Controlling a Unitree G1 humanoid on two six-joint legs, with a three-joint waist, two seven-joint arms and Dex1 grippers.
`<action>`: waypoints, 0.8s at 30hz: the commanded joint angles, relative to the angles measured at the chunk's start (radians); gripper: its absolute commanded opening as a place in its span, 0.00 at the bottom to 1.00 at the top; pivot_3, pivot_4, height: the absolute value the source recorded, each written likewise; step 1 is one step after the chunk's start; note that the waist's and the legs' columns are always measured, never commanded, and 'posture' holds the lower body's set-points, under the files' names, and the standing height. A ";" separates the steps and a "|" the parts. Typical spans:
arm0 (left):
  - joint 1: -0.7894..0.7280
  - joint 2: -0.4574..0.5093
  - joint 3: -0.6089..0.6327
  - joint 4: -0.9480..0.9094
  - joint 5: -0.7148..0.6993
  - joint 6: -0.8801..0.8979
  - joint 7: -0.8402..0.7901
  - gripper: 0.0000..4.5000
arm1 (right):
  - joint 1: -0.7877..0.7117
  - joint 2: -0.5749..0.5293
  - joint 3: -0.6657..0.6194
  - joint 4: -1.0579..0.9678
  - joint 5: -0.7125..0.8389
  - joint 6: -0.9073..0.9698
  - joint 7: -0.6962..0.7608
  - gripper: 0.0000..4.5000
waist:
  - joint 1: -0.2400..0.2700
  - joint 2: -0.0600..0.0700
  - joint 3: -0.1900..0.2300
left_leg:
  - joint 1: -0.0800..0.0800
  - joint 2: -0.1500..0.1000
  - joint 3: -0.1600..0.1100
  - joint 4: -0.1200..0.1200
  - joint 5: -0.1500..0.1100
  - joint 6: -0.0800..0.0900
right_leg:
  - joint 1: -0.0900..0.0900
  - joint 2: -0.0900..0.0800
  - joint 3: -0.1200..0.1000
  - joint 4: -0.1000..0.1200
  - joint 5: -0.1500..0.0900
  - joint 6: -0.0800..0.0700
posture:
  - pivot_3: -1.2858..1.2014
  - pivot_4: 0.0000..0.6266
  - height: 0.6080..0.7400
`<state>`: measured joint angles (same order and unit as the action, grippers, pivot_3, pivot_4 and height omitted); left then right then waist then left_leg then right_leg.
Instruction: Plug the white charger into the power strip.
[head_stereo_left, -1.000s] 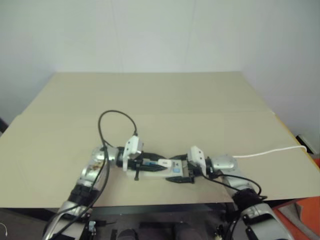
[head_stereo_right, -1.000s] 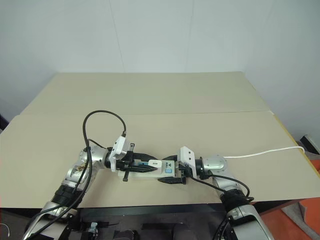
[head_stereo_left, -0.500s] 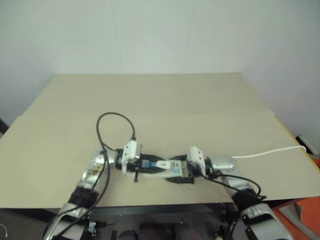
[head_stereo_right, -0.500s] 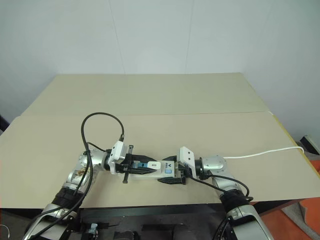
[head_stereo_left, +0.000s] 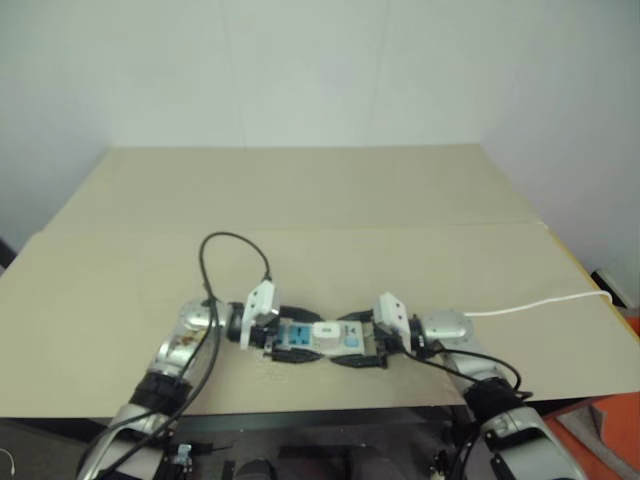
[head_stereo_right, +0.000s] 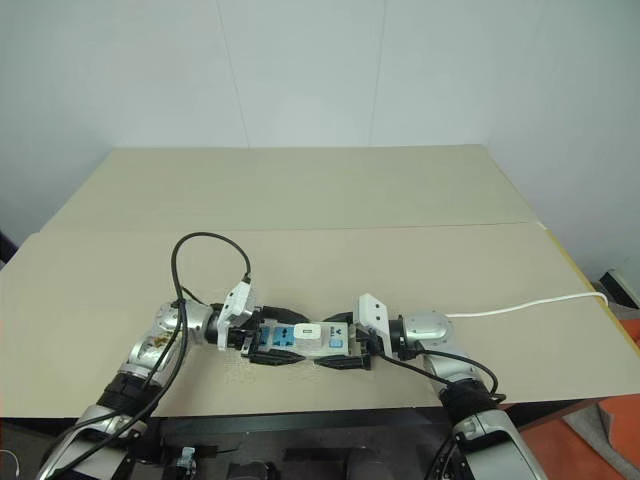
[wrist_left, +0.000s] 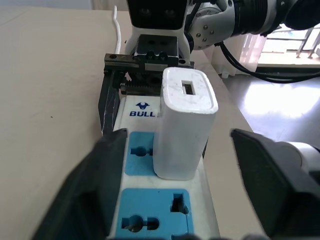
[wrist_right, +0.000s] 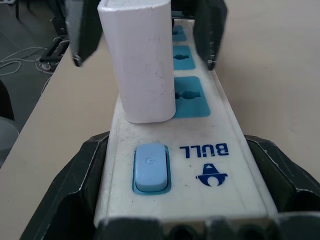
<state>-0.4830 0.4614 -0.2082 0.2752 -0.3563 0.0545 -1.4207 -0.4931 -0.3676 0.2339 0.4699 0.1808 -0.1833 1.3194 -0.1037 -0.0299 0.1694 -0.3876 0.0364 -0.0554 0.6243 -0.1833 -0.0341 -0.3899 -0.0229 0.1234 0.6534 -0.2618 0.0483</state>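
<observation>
Left wrist view: white charger (wrist_left: 184, 131) stands upright, seated in the blue socket face of the power strip (wrist_left: 165, 200) nearest its switch end. Left gripper (wrist_left: 175, 200), closed on the charger a few seconds ago, now has its fingers (wrist_left: 102, 190) spread wide to either side, clear of it. Right gripper (wrist_right: 186, 200) clamps the strip's switch end, unchanged. The strip lies near the front edge of the beige table (head_stereo_right: 330, 200); its thin white cord (head_stereo_right: 520, 305) runs toward the right edge. Pale plain walls stand behind.

the white charger (wrist_left: 182, 130) hides its own prongs (and part of a blue socket face) on the power strip (wrist_right: 200, 165).
</observation>
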 joint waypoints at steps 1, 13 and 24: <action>-0.060 0.025 0.064 -0.094 -0.062 0.033 -0.013 1.00 | 0.003 0.006 0.035 -0.009 -0.019 0.006 0.018 0.76 | 0.000 0.000 0.000 | 0.000 0.000 0.000 0.000 0.000 0.000 | 0.000 0.000 0.000 0.000 0.000 0.000 | 0.52 0.24 1.00; -0.284 0.250 0.273 -0.088 -0.160 0.134 -0.045 1.00 | 0.003 0.003 0.034 -0.016 -0.009 0.039 0.040 1.00 | -0.003 0.000 0.001 | -0.002 0.001 0.000 -0.001 -0.001 0.001 | 0.000 0.000 -0.001 -0.007 0.000 0.000 | 0.52 0.24 1.00; -0.220 0.305 0.312 -0.040 -0.129 0.078 -0.029 1.00 | 0.033 -0.140 -0.075 -0.183 0.068 0.112 0.039 1.00 | 0.017 0.000 0.004 | -0.006 0.001 0.000 -0.001 -0.001 0.001 | -0.003 -0.001 -0.002 -0.007 0.000 0.000 | 0.52 0.24 1.00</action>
<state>-0.7013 0.7528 0.0728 0.2464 -0.4872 0.1499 -1.4579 -0.4586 -0.4877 0.2035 0.3505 0.2126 -0.0887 1.3501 -0.0868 -0.0296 0.1730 -0.3960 0.0365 -0.0553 0.6238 -0.1847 -0.0333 -0.3946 -0.0244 0.1215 0.6466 -0.2618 0.0484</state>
